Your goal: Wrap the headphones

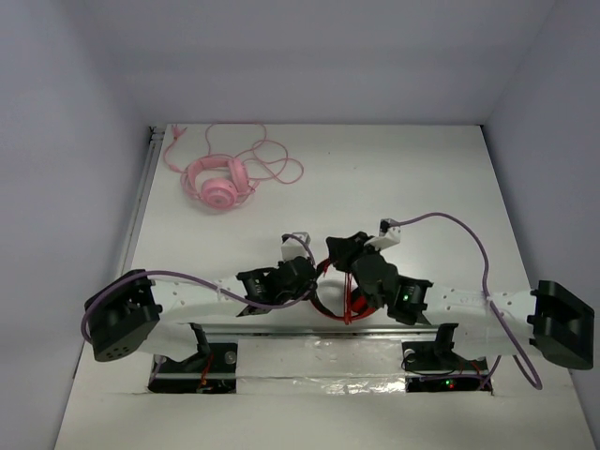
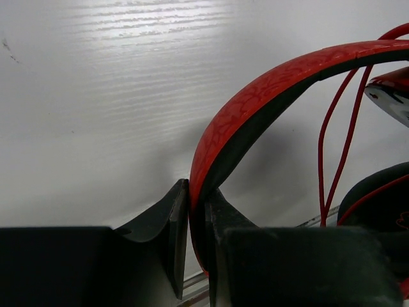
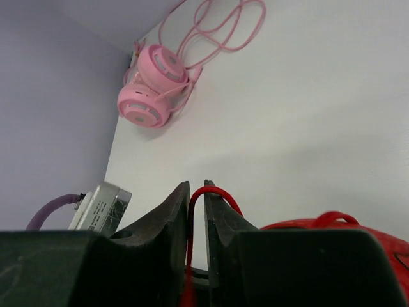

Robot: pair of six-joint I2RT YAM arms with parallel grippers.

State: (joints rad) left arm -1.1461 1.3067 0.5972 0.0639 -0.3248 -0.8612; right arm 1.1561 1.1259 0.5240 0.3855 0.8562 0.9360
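The red headphones [image 1: 330, 298] stand between my two arms near the table's front edge. In the left wrist view their red-and-black headband [image 2: 255, 96] arches up from my left gripper [image 2: 197, 188], which is shut on the band's lower end. The thin red cable [image 2: 345, 141] hangs in loops past the band. In the right wrist view the cable [image 3: 192, 217] runs up between the fingers of my right gripper [image 3: 197, 185], lies against the left finger and bends over the right fingertip. The jaws stand slightly apart with a gap beside the cable. A red part of the headphones [image 3: 332, 224] shows behind.
Pink headphones [image 1: 217, 183] with a looped pink cable lie at the far left of the table, also seen as pink headphones [image 3: 153, 89] by the left wall. A metal rail [image 1: 281, 330] runs along the table's front edge under the arms.
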